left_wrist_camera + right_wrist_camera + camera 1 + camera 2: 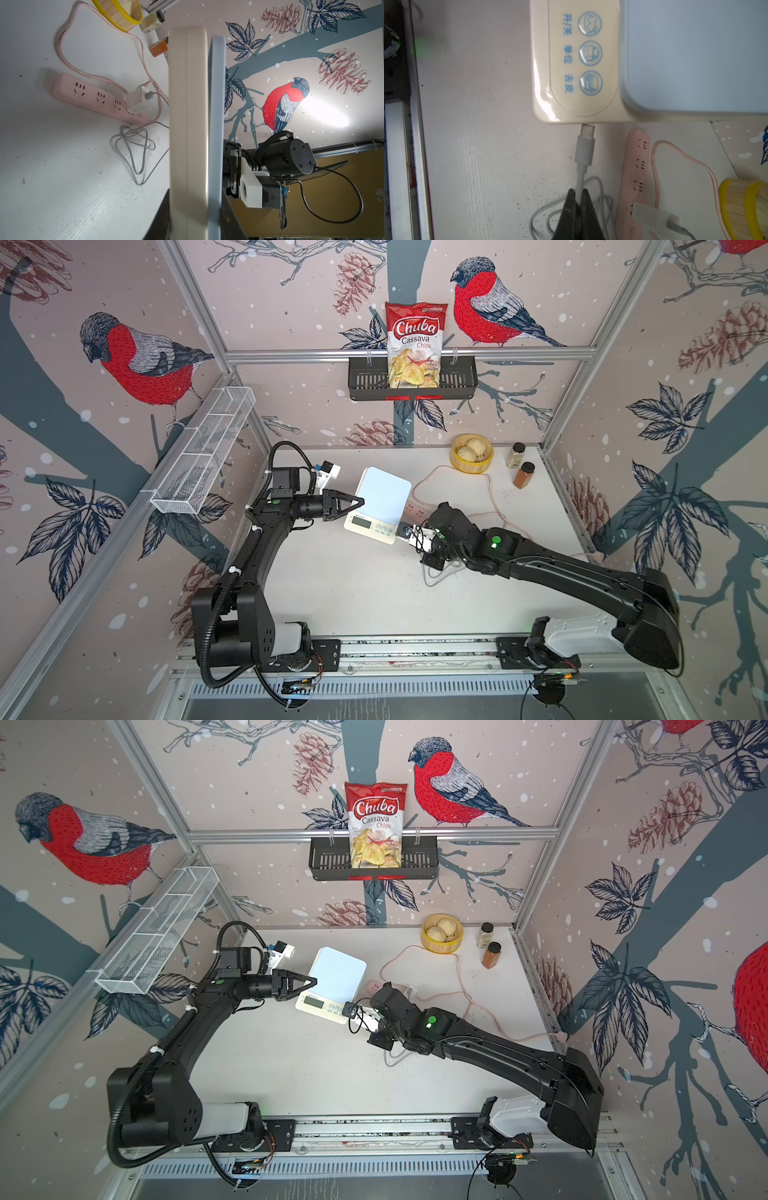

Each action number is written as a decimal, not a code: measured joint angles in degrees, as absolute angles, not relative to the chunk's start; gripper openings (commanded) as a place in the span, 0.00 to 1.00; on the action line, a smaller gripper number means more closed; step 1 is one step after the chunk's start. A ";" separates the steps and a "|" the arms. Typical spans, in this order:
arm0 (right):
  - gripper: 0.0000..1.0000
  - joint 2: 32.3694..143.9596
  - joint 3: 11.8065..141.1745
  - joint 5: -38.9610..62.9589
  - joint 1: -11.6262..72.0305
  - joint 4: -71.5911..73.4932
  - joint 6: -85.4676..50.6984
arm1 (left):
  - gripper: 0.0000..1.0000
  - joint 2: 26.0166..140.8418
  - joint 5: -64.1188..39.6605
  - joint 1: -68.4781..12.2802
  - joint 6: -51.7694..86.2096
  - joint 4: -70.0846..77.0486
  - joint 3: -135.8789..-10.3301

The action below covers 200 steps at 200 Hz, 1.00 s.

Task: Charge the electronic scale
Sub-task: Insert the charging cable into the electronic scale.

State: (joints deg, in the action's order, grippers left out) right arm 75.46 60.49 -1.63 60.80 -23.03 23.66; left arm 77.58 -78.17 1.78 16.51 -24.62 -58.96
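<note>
We are at the plugging-in step. The small, flat, cream-white electronic scale (384,493) with its pale blue square top sits at the middle of both top views, partly over the long pink power strip (636,176). Our left gripper (357,502) clamps the scale's left edge, one jaw on each face, steadying it. Our right gripper (578,192), at the lower middle of the right wrist view, pinches the thin white charging cable (580,176) just behind its grey-white plug (585,149). The plug's metal tip meets the scale's side wall at the port, but most of the metal shows, so we judge it not seated. Next we need a straight push along the plug's axis while the left arm holds firm, without kinking the cable
</note>
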 measured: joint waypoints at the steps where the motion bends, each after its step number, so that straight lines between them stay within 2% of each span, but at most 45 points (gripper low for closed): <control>1: 0.00 75.44 60.49 -1.61 60.80 -23.03 23.66 | 0.00 77.58 -78.17 1.78 16.51 -24.60 -58.96; 200: 0.00 74.54 59.11 8.75 57.30 -22.00 21.04 | 0.00 77.17 -77.93 1.78 16.51 -24.58 -58.30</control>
State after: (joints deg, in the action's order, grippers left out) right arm 74.54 59.11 8.75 57.30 -22.00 21.04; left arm 77.17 -77.93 1.78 16.51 -24.58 -58.30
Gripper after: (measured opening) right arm 0.075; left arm 0.260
